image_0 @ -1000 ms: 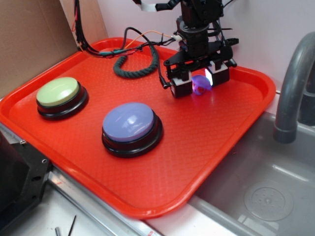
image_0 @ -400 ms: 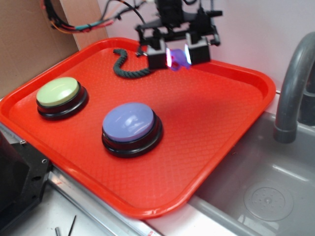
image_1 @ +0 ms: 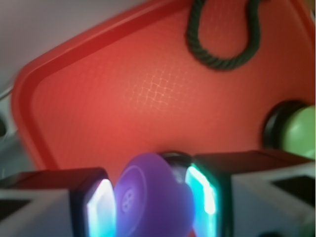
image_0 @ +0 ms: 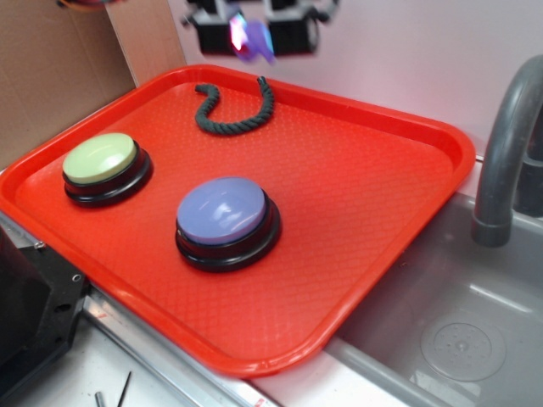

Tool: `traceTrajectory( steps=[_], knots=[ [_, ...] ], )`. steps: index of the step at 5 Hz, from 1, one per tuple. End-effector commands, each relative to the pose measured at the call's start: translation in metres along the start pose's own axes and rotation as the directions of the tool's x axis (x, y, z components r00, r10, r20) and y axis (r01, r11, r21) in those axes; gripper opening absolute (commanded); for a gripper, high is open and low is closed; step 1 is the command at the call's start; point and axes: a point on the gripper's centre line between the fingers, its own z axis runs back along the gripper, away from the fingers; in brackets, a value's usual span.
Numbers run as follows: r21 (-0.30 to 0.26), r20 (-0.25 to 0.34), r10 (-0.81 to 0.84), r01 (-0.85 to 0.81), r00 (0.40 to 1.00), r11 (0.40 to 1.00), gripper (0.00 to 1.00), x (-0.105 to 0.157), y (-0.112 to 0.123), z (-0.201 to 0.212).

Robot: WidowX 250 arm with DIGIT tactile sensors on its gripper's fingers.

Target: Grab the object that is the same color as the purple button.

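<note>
Lifted further up and left since a moment ago; pincer (image_0: 251,36) now high above tray's (image_0: 441,136) back edge, clamped on purple piece (image_1: 150,200). Piece pinched between lit pads (image_1: 201,190), clear of tray. Likely light, stiff, glossy so slippery; best gripped across thick middle. Purple button (image_0: 226,210) untouched.

Red plastic tray (image_0: 399,153), textured surface, raised rim. Dark green rope piece (image_0: 231,108) lies curled in a hook shape near the tray's far edge. Yellow-green dome button (image_0: 103,166) on black round base sits by the tray's left edge, well apart from the rope. Grey sink basin (image_0: 450,331) just right of the tray; grey faucet (image_0: 506,144) rises beside it. Brown cardboard (image_0: 51,68) behind the tray's left corner.
</note>
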Motion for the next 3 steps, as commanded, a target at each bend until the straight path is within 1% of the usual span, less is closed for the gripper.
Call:
traceTrajectory(
  steps=[1, 2, 3],
  knots=[
    [-0.154, 0.222, -0.144, 0.18, 0.964, 0.972, 0.0, -0.022, 0.039, 0.081],
    [-0.189, 0.263, -0.124, 0.177, 0.957, 0.966, 0.0, -0.03, 0.047, 0.091],
    [-0.137, 0.19, -0.059, 0.086, 0.98, 0.987, 0.0, -0.016, 0.045, 0.08]
  ],
)
